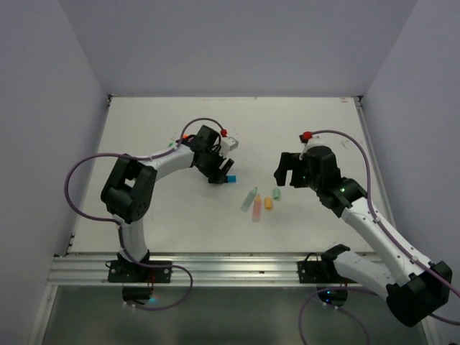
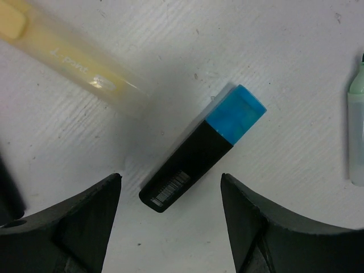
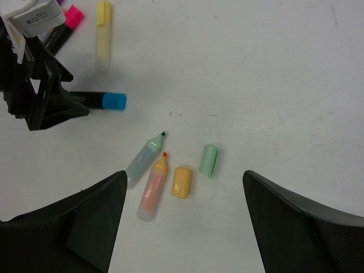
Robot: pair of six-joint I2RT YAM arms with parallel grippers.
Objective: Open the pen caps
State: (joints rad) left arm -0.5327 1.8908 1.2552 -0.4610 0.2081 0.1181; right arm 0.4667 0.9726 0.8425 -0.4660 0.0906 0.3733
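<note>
A black pen [image 2: 183, 170] with a blue cap [image 2: 236, 111] still on lies flat on the table between the open fingers of my left gripper [image 2: 170, 179], untouched; it also shows in the top view [image 1: 228, 179]. A capped pastel yellow pen [image 2: 74, 60] lies beside it. My right gripper [image 3: 185, 175] is open and empty, hovering above an uncapped mint pen [image 3: 145, 157], an uncapped peach pen [image 3: 152, 187], a loose peach cap [image 3: 182, 182] and a loose mint cap [image 3: 209, 160]. In the top view the left gripper [image 1: 220, 175] is left of these and the right gripper [image 1: 284, 172] right of them.
A black pen with a pink end [image 3: 65, 25] lies behind the left gripper [image 3: 40, 96], partly hidden by it. The mint pen's end shows at the right edge of the left wrist view [image 2: 357, 136]. The white table [image 1: 158, 208] has walls at the left, back and right.
</note>
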